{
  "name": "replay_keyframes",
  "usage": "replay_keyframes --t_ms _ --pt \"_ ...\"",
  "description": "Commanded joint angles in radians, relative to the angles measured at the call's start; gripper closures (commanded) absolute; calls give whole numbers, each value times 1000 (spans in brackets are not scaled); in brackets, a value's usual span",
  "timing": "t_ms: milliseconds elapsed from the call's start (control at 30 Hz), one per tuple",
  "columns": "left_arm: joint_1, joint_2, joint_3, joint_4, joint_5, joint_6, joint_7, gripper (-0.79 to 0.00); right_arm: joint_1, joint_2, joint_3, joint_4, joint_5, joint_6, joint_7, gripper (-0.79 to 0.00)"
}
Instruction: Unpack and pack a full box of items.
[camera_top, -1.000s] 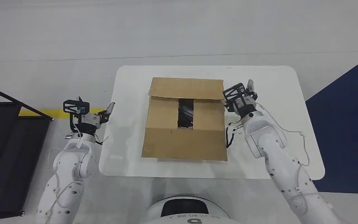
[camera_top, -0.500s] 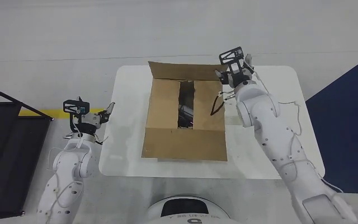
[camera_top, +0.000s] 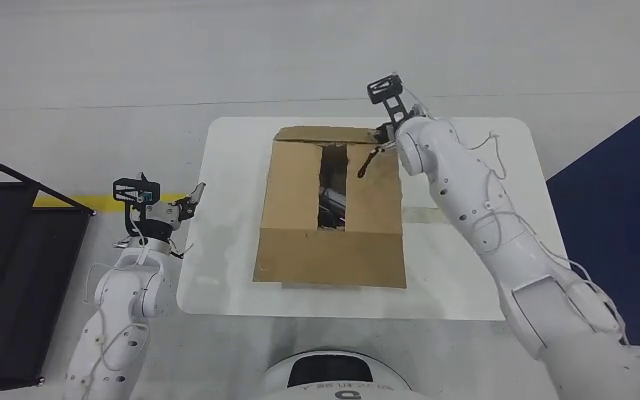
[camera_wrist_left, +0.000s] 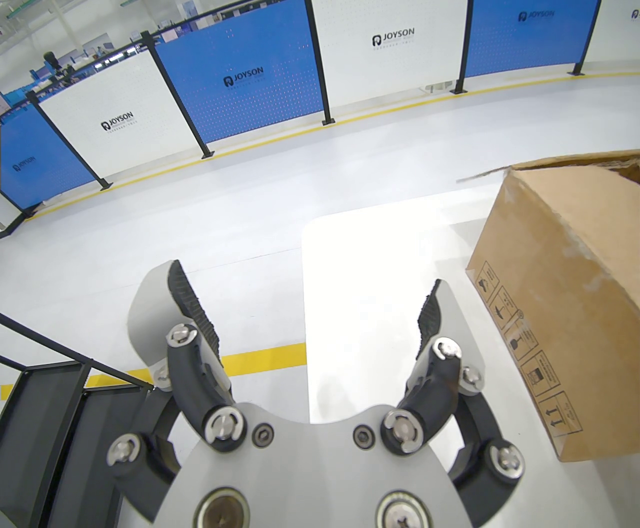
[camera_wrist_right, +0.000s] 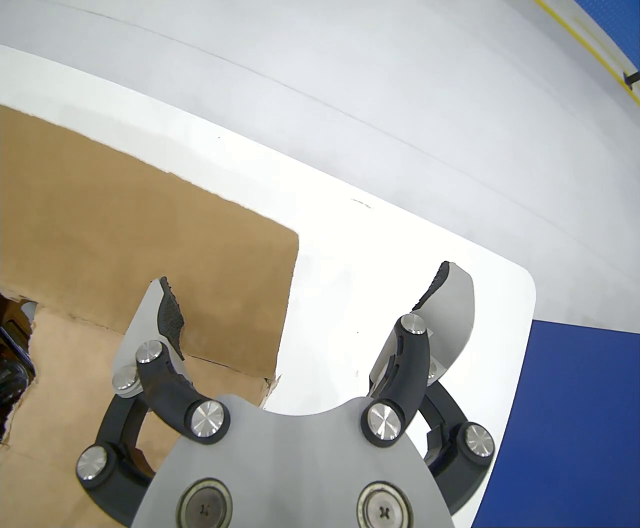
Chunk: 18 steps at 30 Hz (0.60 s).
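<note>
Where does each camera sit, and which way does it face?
Top view: above the arms, looking down at the table and the cardboard box; both arms show.
Left wrist view: beside the table's left edge, facing across the floor to the fence panels; the open left gripper shows.
Right wrist view: over the box's far right corner, facing the floor beyond; the open right gripper shows.
Shared: all three views see the box and the table.

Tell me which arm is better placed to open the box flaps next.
Right, likely: the right gripper is open over the far corner of the box; the left gripper hangs by the table edge, apart from it.
</note>
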Motion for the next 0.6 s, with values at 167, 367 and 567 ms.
replay_keyframes --t_ms 167,367,567 --pt "0 0 0 0 0 0 0 -785 -49 0 61 -83 23 64 -89 -785" --pt "0 0 0 0 0 0 0 -785 -306 51 205 -448 -41 34 -181 -785" --pt "0 0 0 0 0 0 0 -785 -306 51 205 -448 -41 34 -181 -785"
